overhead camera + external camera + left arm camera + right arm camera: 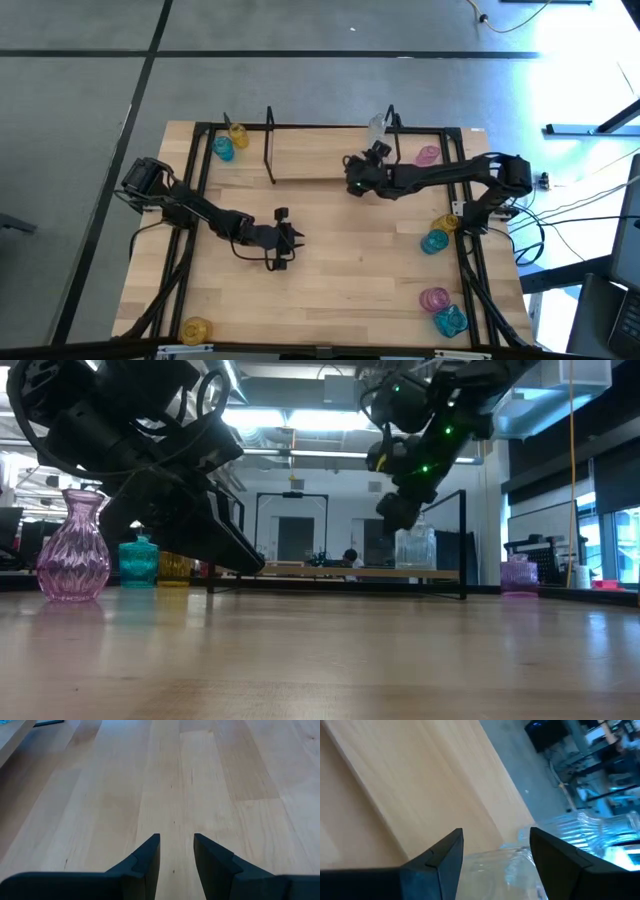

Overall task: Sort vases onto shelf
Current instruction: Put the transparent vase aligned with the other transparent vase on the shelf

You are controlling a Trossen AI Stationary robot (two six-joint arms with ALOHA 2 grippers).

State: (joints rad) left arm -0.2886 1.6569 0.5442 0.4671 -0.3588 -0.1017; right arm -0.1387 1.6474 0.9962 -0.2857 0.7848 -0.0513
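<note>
Clear vase (377, 127) sits at the shelf (320, 160) far right end w/ right gripper (376, 150) fingers spread around it (grip or release, can't tell). Other vases (434, 241) wait on the table. Left gripper (291, 239) idles mid-table, slightly parted, empty.

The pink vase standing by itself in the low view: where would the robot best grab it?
Around the narrow neck of the pink vase, coming from above: it stands upright, its ribbed belly flares wide below, and the neck looks slim enough for an open end effector.
</note>
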